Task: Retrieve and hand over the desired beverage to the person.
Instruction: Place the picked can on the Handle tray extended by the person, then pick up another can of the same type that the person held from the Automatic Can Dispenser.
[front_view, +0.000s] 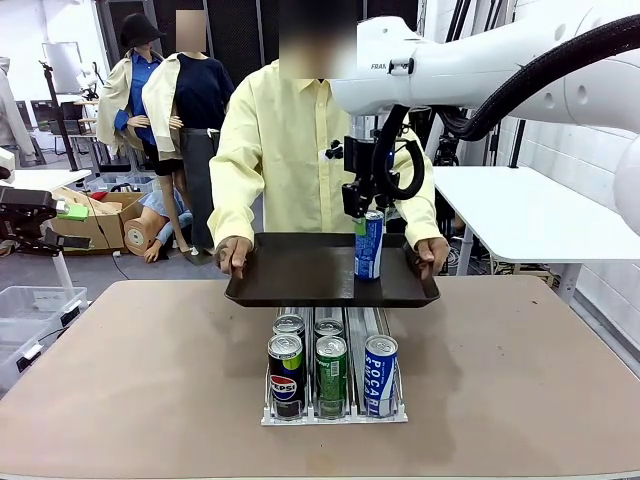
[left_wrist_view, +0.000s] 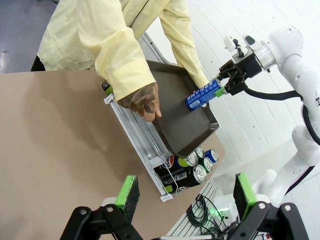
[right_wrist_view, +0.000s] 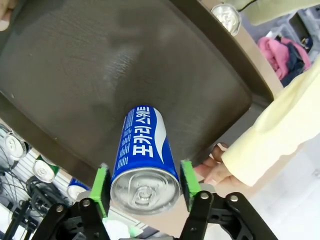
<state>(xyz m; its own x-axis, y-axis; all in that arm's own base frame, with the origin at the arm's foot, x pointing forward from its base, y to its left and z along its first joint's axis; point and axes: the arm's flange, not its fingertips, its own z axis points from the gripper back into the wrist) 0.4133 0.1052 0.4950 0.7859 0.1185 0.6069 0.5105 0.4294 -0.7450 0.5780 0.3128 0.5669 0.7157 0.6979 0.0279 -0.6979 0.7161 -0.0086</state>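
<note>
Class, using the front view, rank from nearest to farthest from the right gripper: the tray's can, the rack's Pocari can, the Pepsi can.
1. Tray's can, between the fingers of the right gripper.
2. Rack's Pocari can, front-right lane.
3. Pepsi can, front-left lane.

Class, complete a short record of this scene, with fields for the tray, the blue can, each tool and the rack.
tray: dark, held by the person at both ends, over the far side of the table
blue can: upright on the tray, right of its middle
right tool: pads flank the blue can's top; whether they grip it cannot be told
left tool: open, empty
rack: on the table, in front of the tray, with five cans upright in it
</note>
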